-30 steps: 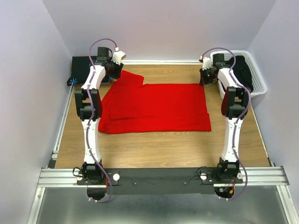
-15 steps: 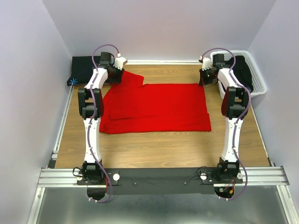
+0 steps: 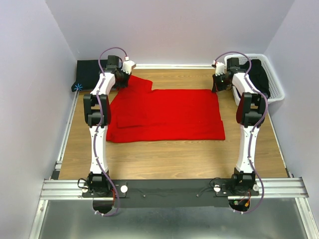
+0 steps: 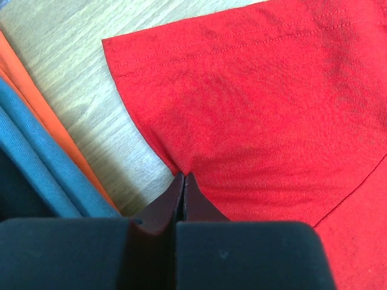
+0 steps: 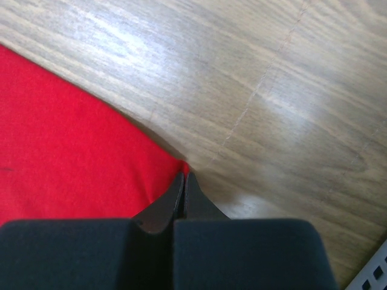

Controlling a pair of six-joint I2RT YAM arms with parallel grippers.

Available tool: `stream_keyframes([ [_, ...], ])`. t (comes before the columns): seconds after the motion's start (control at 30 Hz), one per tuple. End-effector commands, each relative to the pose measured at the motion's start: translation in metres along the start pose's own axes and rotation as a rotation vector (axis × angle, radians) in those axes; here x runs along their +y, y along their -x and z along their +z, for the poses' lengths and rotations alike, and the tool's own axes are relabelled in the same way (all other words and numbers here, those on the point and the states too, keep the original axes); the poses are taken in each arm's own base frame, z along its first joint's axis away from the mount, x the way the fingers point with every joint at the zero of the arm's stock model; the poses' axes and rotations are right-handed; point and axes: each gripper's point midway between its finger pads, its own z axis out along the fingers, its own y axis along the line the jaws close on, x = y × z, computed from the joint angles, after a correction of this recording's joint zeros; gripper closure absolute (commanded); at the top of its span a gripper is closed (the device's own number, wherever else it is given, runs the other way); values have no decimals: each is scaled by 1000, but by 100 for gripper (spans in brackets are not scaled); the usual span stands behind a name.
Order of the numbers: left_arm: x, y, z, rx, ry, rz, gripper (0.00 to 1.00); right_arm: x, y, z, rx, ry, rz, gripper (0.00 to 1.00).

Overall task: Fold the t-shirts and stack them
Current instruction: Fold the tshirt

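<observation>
A bright red t-shirt lies spread on the wooden table, one sleeve pointing to the far left. My left gripper sits at the shirt's far left edge. In the left wrist view it is shut, and the red cloth puckers into its tips. My right gripper is at the shirt's far right corner. In the right wrist view it is shut on that corner's tip. Black cloth fills the basket on the right.
A white lattice basket stands at the far right by the wall. A dark folded pile lies at the far left corner, showing orange and blue layers beside my left gripper. Bare wood lies in front of the shirt.
My left arm moved down a little over the sleeve edge, and its gripper closed from open onto the red cloth. The right arm and the shirt have stayed put.
</observation>
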Motion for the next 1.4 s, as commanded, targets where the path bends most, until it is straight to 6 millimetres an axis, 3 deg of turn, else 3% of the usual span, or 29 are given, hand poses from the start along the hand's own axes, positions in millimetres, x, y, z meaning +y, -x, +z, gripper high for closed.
stream_keyframes([
  [0.0, 11, 19, -14, -51, 41, 8, 100, 14, 6, -19, -1, 29, 9, 100],
  [0.1, 11, 39, -33, -104, 47, 23, 100, 17, 16, -30, -25, 27, -3, 99],
  [0.3, 6, 60, -67, -169, 56, 66, 100, 21, 25, -49, -54, 29, -22, 99],
  [0.43, -2, 54, -74, -162, 43, 90, 100, 23, 28, -62, -69, 29, -29, 99],
  [0.5, 9, 49, -85, -164, 60, 80, 100, 23, 26, -65, -67, 29, -34, 99],
  [0.7, 1, 33, -99, -145, 41, 87, 100, 22, 17, -78, -60, 23, -40, 99],
  [1.0, -16, 12, -138, -147, 38, 141, 100, 33, 3, -98, -52, 43, -62, 100],
  [1.37, -48, -42, -156, -75, 15, 179, 100, 54, -30, -109, -2, 83, -76, 99],
])
